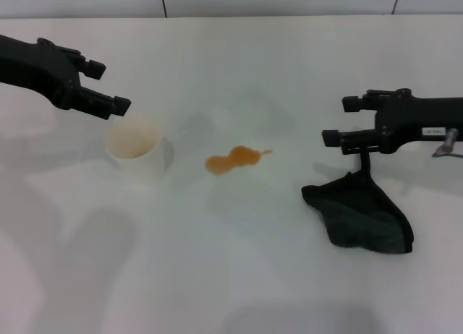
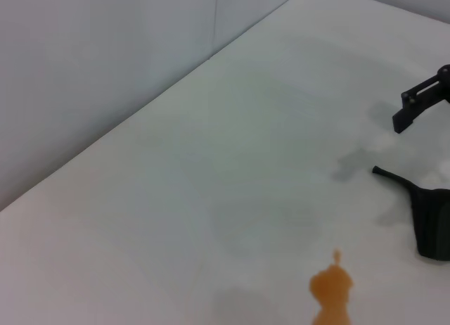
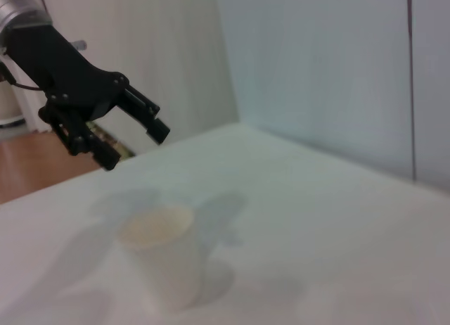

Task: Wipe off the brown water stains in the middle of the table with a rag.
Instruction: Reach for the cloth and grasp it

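Rag lying on the table, grip point unclear

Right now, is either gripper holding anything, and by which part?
The right gripper is open and empty; the left gripper holds nothing.

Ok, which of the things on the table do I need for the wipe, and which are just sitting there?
For the job:
- brown water stains, mid-table
- rag, lying on the table
- right gripper, above the rag

Just lying about:
- white cup, upright, to the left of the stains
- left gripper, open, empty, above the cup
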Controlling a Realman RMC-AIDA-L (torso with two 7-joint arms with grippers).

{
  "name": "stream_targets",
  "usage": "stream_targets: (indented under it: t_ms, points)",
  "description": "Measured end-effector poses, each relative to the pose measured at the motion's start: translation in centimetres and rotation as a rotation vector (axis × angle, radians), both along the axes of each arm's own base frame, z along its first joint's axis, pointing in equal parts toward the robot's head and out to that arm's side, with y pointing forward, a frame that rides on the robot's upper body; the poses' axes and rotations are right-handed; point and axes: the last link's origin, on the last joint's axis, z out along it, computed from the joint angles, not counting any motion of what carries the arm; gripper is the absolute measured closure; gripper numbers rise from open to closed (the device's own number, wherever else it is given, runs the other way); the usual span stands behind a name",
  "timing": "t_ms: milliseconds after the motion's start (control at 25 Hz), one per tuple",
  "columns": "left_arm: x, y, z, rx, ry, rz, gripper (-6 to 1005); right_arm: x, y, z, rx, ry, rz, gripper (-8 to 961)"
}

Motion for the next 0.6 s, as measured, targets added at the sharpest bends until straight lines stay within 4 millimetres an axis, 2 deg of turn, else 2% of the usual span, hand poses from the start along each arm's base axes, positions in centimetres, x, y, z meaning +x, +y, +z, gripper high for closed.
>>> stream_targets:
  t_ms: [160, 320, 440, 600]
  points:
    - [0.2, 0.3, -0.1, 0.005, 0.007, -0.017, 133, -1.1, -0.1, 2.0, -0.075, -0.1, -0.067, 105]
    - [0.8, 0.6, -0.1, 0.004, 0.012, -0.041, 133, -2.0, 0.0, 3.0, -0.114, -0.291, -0.135, 111]
    - [1.3, 0.8, -0.2, 0.002, 0.011, -0.054, 133, -2.9, 0.0, 2.6, -0.148, -0.39, -0.158, 115]
    - [1.8, 1.1, -0.7, -0.017, 0.003, -0.07, 133, -3.4, -0.4, 0.7, -0.221, -0.496, -0.154, 120]
